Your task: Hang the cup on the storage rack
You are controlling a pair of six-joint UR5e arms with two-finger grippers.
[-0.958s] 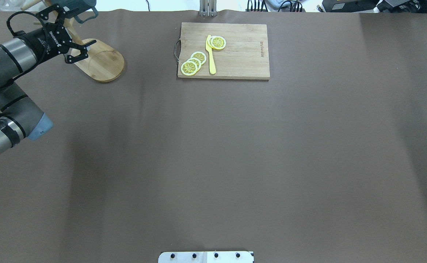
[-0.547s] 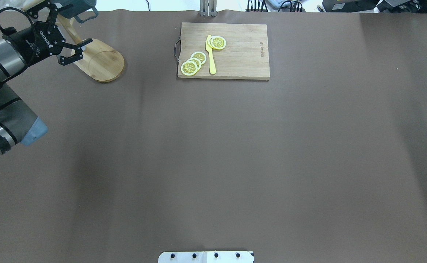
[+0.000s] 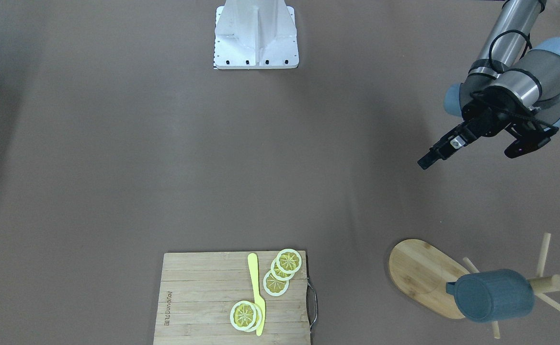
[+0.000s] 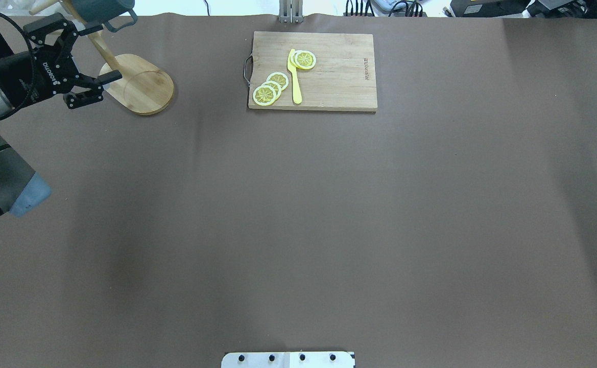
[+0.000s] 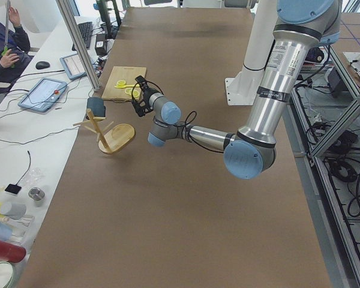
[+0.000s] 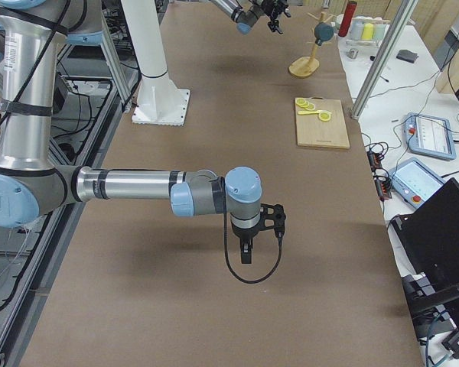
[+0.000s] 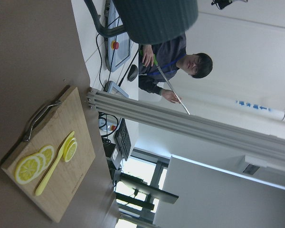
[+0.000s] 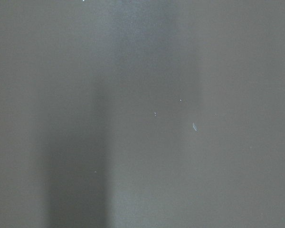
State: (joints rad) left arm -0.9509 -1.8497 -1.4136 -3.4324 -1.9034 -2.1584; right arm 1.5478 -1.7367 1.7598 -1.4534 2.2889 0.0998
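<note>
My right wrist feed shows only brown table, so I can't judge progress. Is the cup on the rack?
Observer: Yes. The cup sits up on the rack, off the table. I cannot tell how it catches the peg.
Operator: Is the left gripper holding it?
Observer: No. The left gripper is open, empty and apart from the rack.
Operator: Where is the right gripper?
Observer: The right gripper points down over bare table, far from the cutting board. I cannot tell whether it is open or shut.
</note>
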